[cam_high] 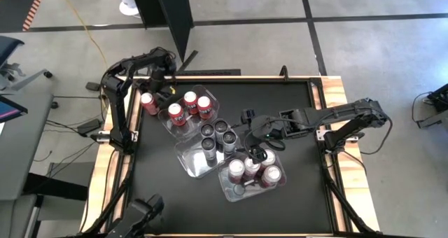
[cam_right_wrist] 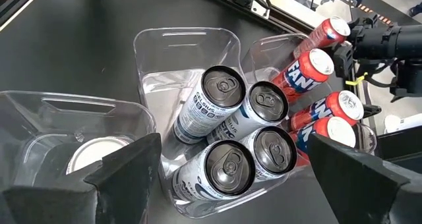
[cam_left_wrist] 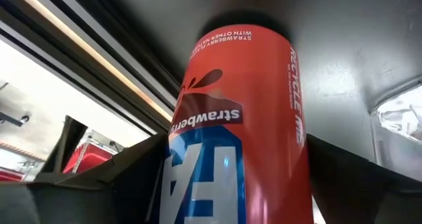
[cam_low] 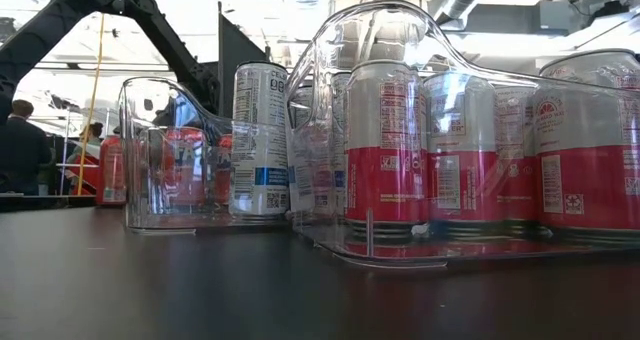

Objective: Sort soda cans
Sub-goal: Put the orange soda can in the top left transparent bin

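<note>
Straddling a red strawberry can (cam_high: pixel 148 102) with my left gripper (cam_high: pixel 155 96): a finger (cam_left_wrist: pixel 99 184) on each side of it, jaws wide, and I cannot tell if they actually bite on it. Can stands on the black table (cam_high: pixel 294 203) at the far-left edge, just outside a clear tub (cam_high: pixel 170 122). That tub holds three more red cans (cam_high: pixel 190 105). Middle tub (cam_high: pixel 189 161) next to it holds four grey cans (cam_right_wrist: pixel 241 135), silver tops up. Third tub (cam_high: pixel 231 190), nearest the right arm, holds white-and-red cans (cam_high: pixel 253 171). My right gripper (cam_high: pixel 257 154) hangs by the middle tub, jaws spread wide, nothing between them. People (cam_low: pixel 20 150) stand in the room beyond the table.
</note>
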You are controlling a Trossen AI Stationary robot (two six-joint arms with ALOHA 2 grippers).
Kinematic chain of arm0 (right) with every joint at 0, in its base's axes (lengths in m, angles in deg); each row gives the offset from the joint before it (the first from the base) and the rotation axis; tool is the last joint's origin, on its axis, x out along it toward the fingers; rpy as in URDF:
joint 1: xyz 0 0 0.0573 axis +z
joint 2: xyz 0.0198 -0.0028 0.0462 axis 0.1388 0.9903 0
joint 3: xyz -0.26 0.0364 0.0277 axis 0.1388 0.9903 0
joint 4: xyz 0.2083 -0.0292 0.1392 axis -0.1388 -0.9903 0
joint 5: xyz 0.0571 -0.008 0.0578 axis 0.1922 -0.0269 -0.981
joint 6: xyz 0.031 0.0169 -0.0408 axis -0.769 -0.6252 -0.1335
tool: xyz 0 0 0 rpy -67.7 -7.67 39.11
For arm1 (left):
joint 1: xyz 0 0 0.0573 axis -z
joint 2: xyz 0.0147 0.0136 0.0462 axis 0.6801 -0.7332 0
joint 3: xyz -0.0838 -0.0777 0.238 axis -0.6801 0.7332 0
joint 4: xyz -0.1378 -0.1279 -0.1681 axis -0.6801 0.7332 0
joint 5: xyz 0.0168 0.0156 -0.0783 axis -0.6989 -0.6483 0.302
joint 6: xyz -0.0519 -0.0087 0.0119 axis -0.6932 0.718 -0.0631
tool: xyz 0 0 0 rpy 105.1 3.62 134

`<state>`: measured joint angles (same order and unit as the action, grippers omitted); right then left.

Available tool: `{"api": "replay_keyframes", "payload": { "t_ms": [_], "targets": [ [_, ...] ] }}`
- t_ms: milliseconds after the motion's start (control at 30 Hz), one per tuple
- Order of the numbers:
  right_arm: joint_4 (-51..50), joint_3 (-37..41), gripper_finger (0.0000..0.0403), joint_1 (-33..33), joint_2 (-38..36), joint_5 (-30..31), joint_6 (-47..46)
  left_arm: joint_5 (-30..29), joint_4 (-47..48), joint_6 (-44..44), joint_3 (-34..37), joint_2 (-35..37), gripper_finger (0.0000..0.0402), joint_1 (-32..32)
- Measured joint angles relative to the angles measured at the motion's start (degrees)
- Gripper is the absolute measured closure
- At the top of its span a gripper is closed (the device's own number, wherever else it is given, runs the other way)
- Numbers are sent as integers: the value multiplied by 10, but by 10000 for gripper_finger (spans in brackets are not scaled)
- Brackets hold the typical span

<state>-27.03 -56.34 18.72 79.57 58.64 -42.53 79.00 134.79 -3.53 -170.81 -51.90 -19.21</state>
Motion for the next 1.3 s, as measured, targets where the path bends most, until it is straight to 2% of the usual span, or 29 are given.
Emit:
{"api": "replay_keyframes", "payload": {
  "t_ms": [233,633,1067,1300],
  "targets": [
    [0,0,6,0,0,0,0,-1,-2,9,5,0,96,1],
    [0,0,6,0,0,-2,0,-16,-3,35,6,0,96,17],
    [3,0,6,0,0,-2,0,-62,-4,91,6,0,96,95],
    [2,0,6,0,0,-2,0,-70,-14,101,-17,11,96,103]
  ]
}}
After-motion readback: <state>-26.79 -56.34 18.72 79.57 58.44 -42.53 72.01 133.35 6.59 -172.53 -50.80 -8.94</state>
